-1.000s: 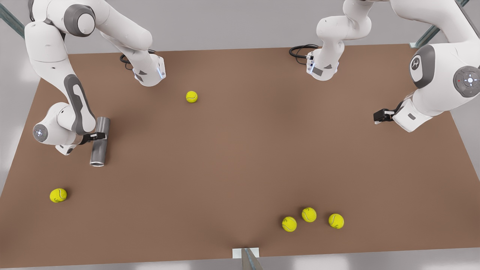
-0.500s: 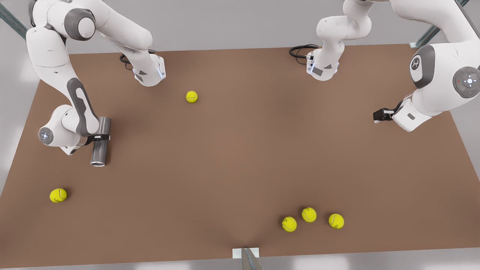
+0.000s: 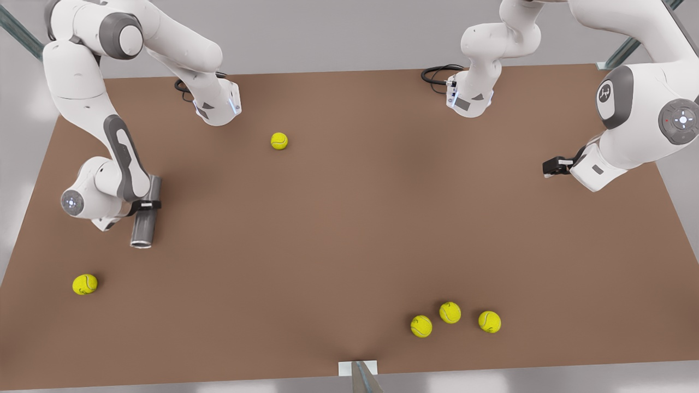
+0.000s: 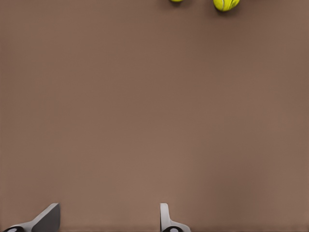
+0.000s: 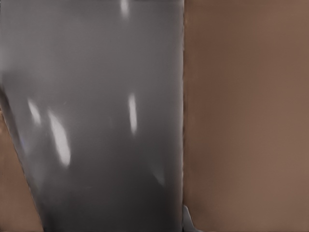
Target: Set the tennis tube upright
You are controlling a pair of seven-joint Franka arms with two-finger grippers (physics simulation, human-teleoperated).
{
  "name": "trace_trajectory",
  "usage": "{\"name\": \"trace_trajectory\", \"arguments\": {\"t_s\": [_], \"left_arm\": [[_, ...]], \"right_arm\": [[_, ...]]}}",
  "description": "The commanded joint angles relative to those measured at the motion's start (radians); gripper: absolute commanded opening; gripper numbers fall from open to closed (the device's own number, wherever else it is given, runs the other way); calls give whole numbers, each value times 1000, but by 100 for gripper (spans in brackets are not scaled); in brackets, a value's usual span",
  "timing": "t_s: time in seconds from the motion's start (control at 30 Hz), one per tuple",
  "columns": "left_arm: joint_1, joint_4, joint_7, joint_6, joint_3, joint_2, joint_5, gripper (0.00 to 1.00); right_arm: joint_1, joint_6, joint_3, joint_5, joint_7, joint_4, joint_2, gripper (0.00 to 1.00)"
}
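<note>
The tennis tube is a grey metallic cylinder near the table's edge on the front view's left. It lies lengthwise, and its silvery rim points toward the front edge. My right gripper is shut on its middle. In the right wrist view the tube sits close up, with one fingertip against its side. Whether the tube rests on the table or hangs just above it, I cannot tell. On the front view's right my left gripper waits open above bare table, its fingers spread with nothing between them.
Yellow-green tennis balls lie on the brown table: one at the back, one front left, three near the front edge. The left wrist view catches two balls. Both arm bases stand at the back.
The right arm's wrist has swung rightward and toward the front edge, and the held tube has shifted slightly the same way. The left arm has barely moved.
</note>
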Motion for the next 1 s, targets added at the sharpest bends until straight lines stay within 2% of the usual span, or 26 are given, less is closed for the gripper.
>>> {"name": "trace_trajectory", "arguments": {"t_s": [0.0, 0.13, 0.3, 0.4, 0.53, 0.57, 0.7, 0.77, 0.97], "left_arm": [[0, 0, -2, -7, 0, -1, 1, 100], [0, 0, -2, -7, 0, -1, 1, 100], [0, 0, -2, -6, 0, -1, 1, 100], [2, 0, -2, -4, 0, 1, 1, 100], [3, 0, -2, -4, 0, 1, 1, 100], [3, 0, -2, -3, 0, 1, 1, 100], [3, 0, -2, -3, 0, 1, 1, 100], [3, 0, -2, -3, 0, 1, 1, 100], [3, 0, -2, 0, 0, 4, 1, 100]], "right_arm": [[69, -5, 1, -10, 6, 17, -6, 63], [339, -90, 1, 0, -112, 186, -8, 63], [754, -101, 1, 11, -114, 345, 2, 63], [946, -99, 2, 16, -114, 402, 15, 63], [1175, -87, 1, 29, -187, 718, 250, 63], [1230, -85, 2, 33, -175, 752, 275, 67], [1339, 33, 1, 19, -324, 785, 373, 65], [1334, 34, -2, 3, -339, 782, 388, 65], [1295, 67, -2, 88, -123, 770, 405, 66]]}}
